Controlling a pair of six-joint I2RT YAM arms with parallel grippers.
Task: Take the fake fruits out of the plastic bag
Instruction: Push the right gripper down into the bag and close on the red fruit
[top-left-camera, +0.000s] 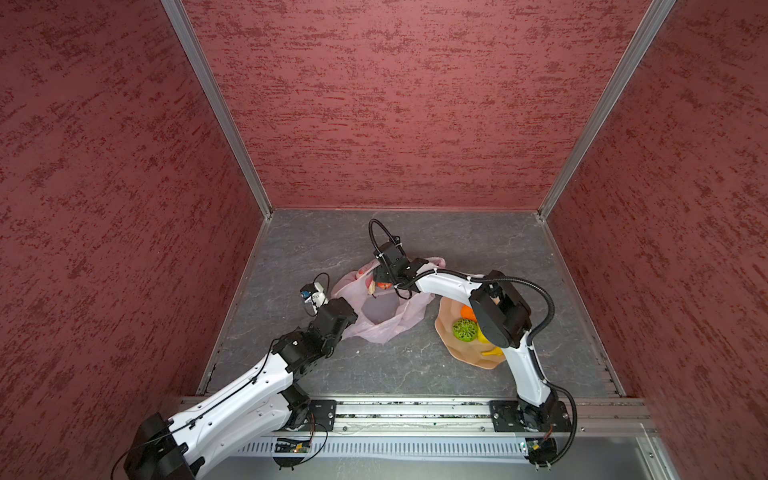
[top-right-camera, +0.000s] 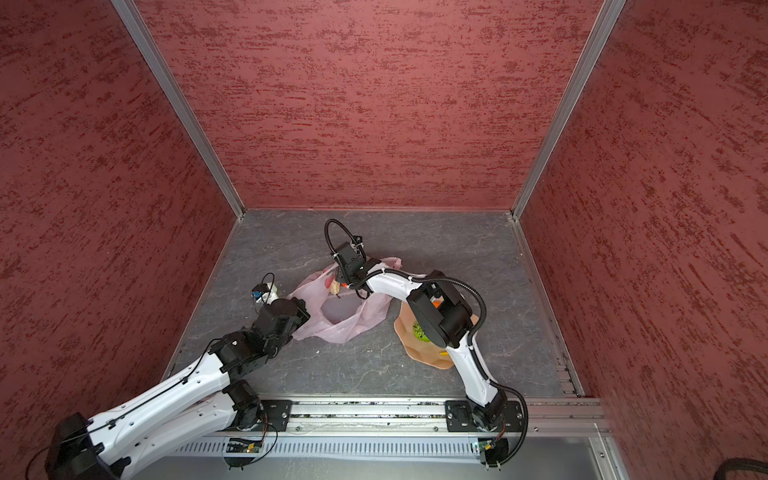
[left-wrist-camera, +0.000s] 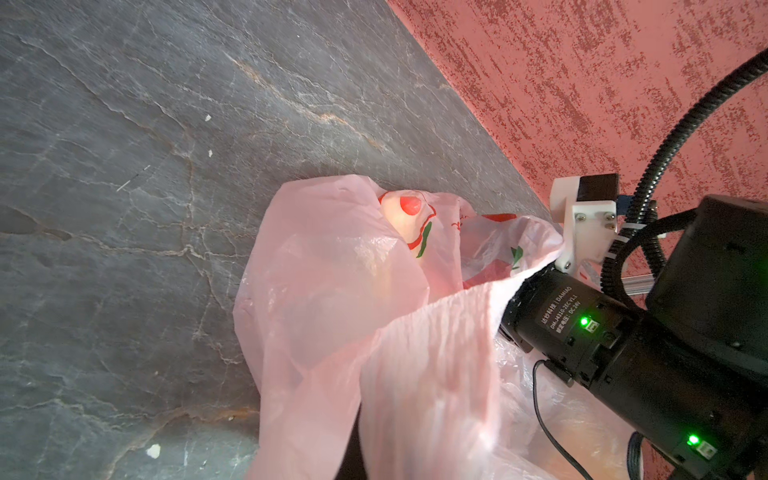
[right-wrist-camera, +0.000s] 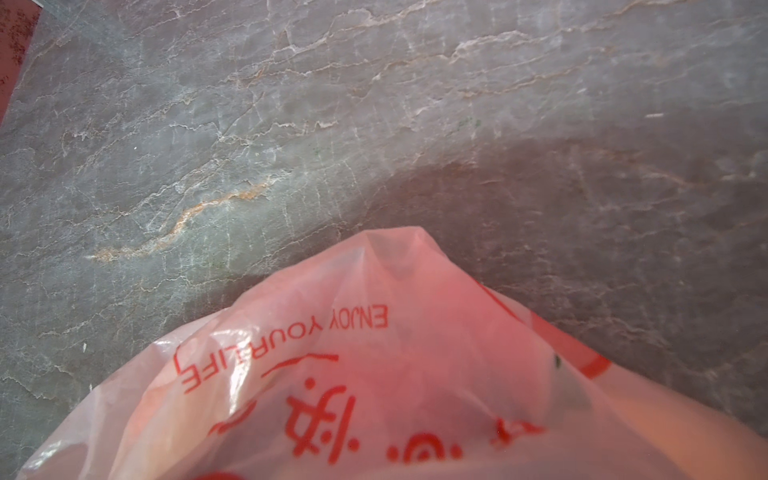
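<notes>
Right arm across dish of fake fruits

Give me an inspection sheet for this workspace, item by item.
surface: grey veined tabletop.
job's things: plastic bag lying open mid-table; a red-orange fruit inside; green lattice ball, orange and banana in tan dish.
clutter: small white specks.
grippers: left gripper shut on bag's rim; right gripper inside bag mouth, jaws hidden.
cables: black conduit arches over right arm.
surroundings: red textured walls, metal rail in front.
</notes>
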